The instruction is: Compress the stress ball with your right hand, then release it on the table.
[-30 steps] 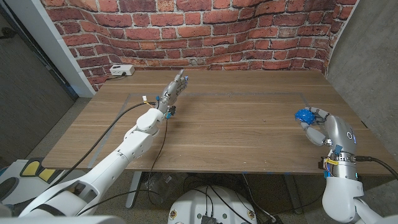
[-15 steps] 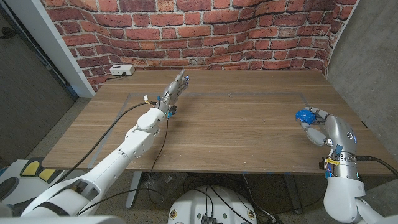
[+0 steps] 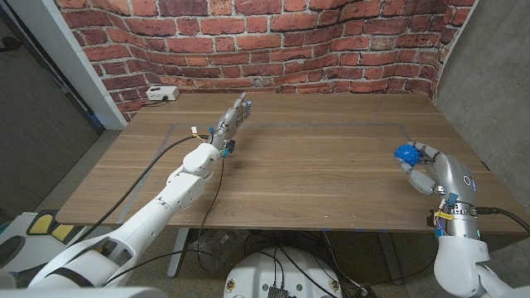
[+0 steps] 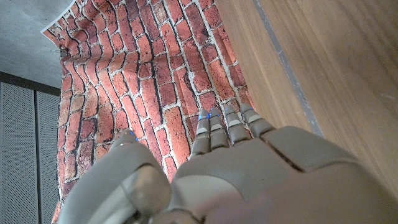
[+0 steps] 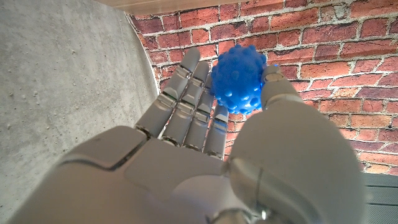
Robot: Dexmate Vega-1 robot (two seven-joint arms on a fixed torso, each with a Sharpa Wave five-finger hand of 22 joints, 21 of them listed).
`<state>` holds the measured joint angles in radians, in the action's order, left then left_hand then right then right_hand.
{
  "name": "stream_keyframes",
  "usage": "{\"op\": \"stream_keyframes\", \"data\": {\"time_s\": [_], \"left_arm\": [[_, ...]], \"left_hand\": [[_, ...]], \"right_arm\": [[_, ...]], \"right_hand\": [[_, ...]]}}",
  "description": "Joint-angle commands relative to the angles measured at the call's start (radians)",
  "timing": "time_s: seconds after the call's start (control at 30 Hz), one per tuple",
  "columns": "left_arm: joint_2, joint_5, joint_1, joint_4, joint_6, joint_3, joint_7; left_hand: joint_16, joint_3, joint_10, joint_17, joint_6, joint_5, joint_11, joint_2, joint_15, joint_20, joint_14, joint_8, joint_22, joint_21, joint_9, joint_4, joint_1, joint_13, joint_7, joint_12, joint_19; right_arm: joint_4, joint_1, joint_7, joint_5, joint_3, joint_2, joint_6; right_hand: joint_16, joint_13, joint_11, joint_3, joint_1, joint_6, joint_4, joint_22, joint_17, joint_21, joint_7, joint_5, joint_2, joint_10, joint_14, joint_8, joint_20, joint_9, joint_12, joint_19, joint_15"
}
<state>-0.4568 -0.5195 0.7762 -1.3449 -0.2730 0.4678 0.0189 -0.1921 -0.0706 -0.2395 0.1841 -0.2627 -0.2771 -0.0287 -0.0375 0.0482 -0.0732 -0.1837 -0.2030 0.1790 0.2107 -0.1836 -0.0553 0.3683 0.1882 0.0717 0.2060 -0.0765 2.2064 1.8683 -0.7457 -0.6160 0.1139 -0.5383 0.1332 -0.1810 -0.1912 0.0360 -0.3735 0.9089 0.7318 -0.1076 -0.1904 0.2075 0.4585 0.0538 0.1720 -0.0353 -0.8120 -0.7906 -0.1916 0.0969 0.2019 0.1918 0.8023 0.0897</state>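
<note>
A blue knobbly stress ball (image 3: 405, 153) (image 5: 239, 78) sits near the table's right edge. My right hand (image 3: 429, 168) (image 5: 211, 162) holds it between the thumb and the fingers. In the right wrist view the ball keeps its round shape, with the fingers (image 5: 186, 102) stretched along one side and the thumb tip against the other. My left hand (image 3: 233, 118) (image 4: 230, 168) reaches out over the far left-middle of the table, its fingers (image 4: 227, 127) straight and close together, holding nothing.
A white box with a cable (image 3: 161, 93) lies at the table's (image 3: 315, 165) far left corner. A brick wall (image 3: 273, 41) stands behind the table. A grey wall (image 3: 489, 91) runs close along the right side.
</note>
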Motion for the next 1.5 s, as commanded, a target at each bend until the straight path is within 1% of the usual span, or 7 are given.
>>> {"op": "stream_keyframes", "data": {"time_s": [0.03,0.33,0.5,0.77,1.0,1.1,1.5], "left_arm": [[0.002,-0.001,-0.007,0.006,0.003,0.003,-0.005],[0.010,-0.002,-0.015,0.021,0.004,0.009,-0.013],[0.011,-0.001,-0.016,0.025,0.004,0.010,-0.012],[0.010,-0.001,-0.013,0.023,0.003,0.008,-0.010],[0.007,-0.001,-0.008,0.014,0.006,0.008,-0.006],[0.006,-0.002,-0.005,0.009,0.006,0.007,-0.004],[0.001,-0.001,0.008,-0.006,0.008,0.005,0.004]], "left_hand": [[0.001,0.004,-0.009,0.001,-0.009,0.000,-0.001,-0.004,0.006,-0.001,-0.006,0.002,0.004,-0.001,-0.003,0.001,0.000,0.006,-0.003,-0.002,-0.003],[0.001,0.005,-0.008,0.001,-0.009,0.001,0.000,-0.005,0.006,-0.001,-0.007,0.003,0.004,-0.001,-0.003,0.001,0.001,0.006,-0.003,-0.002,-0.003],[0.001,0.005,-0.009,0.001,-0.010,0.001,-0.001,-0.006,0.006,-0.001,-0.006,0.002,0.004,-0.001,-0.003,0.001,0.002,0.006,-0.003,-0.002,-0.003],[0.001,0.006,-0.009,0.001,-0.010,0.002,-0.001,-0.007,0.005,-0.001,-0.007,0.003,0.004,-0.001,-0.003,0.001,0.003,0.006,-0.003,-0.002,-0.003],[0.001,0.006,-0.009,0.001,-0.010,0.002,-0.001,-0.008,0.005,-0.002,-0.007,0.003,0.005,-0.001,-0.003,0.001,0.004,0.006,-0.003,-0.002,-0.003],[0.001,0.007,-0.010,0.001,-0.010,0.003,-0.001,-0.008,0.005,-0.001,-0.008,0.003,0.005,-0.001,-0.003,0.001,0.004,0.006,-0.004,-0.002,-0.003],[0.001,0.007,-0.008,0.001,-0.010,0.003,0.000,-0.010,0.005,-0.002,-0.008,0.003,0.005,-0.001,-0.003,0.001,0.005,0.006,-0.003,-0.003,-0.003]], "right_arm": [[0.012,0.011,0.019,-0.008,0.012,0.003,0.013],[0.023,0.025,0.040,-0.010,0.020,0.009,0.033],[0.034,0.040,0.058,-0.013,0.031,0.008,0.046],[0.047,0.060,0.094,-0.018,0.051,0.008,0.074],[0.037,0.058,0.120,-0.011,0.050,0.013,0.100],[0.032,0.054,0.130,-0.006,0.047,0.012,0.112],[0.018,0.044,0.162,0.003,0.040,-0.011,0.156]], "right_hand": [[0.000,0.000,0.000,0.005,-0.010,-0.013,0.001,-0.002,0.002,-0.007,0.002,0.009,-0.003,0.013,0.012,0.002,0.065,0.003,-0.004,-0.009,0.026],[0.000,-0.001,-0.003,0.011,-0.020,-0.027,0.002,-0.002,0.002,-0.013,-0.004,0.011,-0.006,0.031,0.029,0.003,0.061,0.003,-0.005,-0.020,0.019],[-0.001,-0.001,-0.007,0.015,-0.024,-0.037,-0.001,-0.001,0.000,-0.015,-0.008,0.013,-0.016,0.037,0.033,0.004,0.060,0.002,-0.004,-0.025,0.018],[-0.002,-0.001,-0.005,0.020,-0.030,-0.050,-0.001,0.000,-0.001,-0.019,-0.011,0.017,-0.023,0.044,0.043,0.006,0.057,0.002,-0.002,-0.031,0.012],[-0.004,-0.002,-0.003,0.020,-0.033,-0.051,-0.001,0.000,-0.001,-0.019,-0.011,0.019,-0.023,0.043,0.041,0.004,0.056,0.002,0.000,-0.030,0.014],[-0.005,-0.002,-0.007,0.021,-0.034,-0.051,0.000,0.000,-0.001,-0.019,-0.012,0.020,-0.022,0.041,0.041,0.003,0.056,0.002,0.002,-0.030,0.014],[-0.007,-0.002,-0.005,0.020,-0.036,-0.052,0.000,0.000,-0.001,-0.019,-0.013,0.023,-0.017,0.043,0.042,0.001,0.055,0.002,0.004,-0.030,0.014]]}}
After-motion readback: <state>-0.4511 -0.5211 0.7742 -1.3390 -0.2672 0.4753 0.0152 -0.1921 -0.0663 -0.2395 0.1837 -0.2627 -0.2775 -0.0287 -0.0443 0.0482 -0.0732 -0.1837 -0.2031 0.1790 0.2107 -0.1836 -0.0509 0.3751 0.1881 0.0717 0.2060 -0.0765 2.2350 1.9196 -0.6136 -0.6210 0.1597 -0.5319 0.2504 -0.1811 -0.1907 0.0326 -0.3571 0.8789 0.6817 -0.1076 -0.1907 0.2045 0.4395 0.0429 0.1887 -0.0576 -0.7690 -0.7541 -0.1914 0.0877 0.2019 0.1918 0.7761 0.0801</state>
